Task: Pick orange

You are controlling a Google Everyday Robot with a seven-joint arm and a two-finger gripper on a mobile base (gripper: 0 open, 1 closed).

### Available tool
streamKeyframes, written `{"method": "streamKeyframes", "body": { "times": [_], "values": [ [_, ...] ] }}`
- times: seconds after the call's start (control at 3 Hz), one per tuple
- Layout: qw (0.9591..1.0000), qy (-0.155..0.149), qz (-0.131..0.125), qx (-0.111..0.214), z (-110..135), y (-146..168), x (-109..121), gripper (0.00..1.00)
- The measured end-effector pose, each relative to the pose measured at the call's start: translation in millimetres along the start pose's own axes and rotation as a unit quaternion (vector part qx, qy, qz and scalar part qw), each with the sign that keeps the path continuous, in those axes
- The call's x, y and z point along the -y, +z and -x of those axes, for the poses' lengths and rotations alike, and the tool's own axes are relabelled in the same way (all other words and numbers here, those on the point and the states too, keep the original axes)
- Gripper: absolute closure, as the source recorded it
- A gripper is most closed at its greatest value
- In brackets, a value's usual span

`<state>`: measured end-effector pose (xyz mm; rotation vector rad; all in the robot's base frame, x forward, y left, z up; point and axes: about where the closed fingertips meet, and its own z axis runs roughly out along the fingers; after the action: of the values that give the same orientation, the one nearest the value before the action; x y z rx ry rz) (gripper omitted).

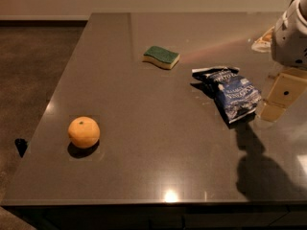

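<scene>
Orange: sits on the table, near the front left corner, green stem dot up, shadow just under it. You have nothing touching it.

Green-topped sponge: farther back and right of the orange, well apart.

Blue crinkled packet: far right of the orange, lying flat; contents hidden.

Tool: farther right of the orange than the packet and just beside it, partly cut off by the frame edge. Spread or pressed together, you cannot tell.
</scene>
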<state>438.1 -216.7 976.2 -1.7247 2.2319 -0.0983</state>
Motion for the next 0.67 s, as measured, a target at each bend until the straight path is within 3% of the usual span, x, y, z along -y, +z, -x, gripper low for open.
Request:
{"method": "streamKeyframes", "body": {
  "times": [0.33, 0.67],
  "values": [
    [1.0, 0.0, 0.0, 0.0, 0, 0, 0, 0.0],
    [0.9998, -0.01, 0.007, 0.013, 15, 2, 3, 0.0]
  ]
}}
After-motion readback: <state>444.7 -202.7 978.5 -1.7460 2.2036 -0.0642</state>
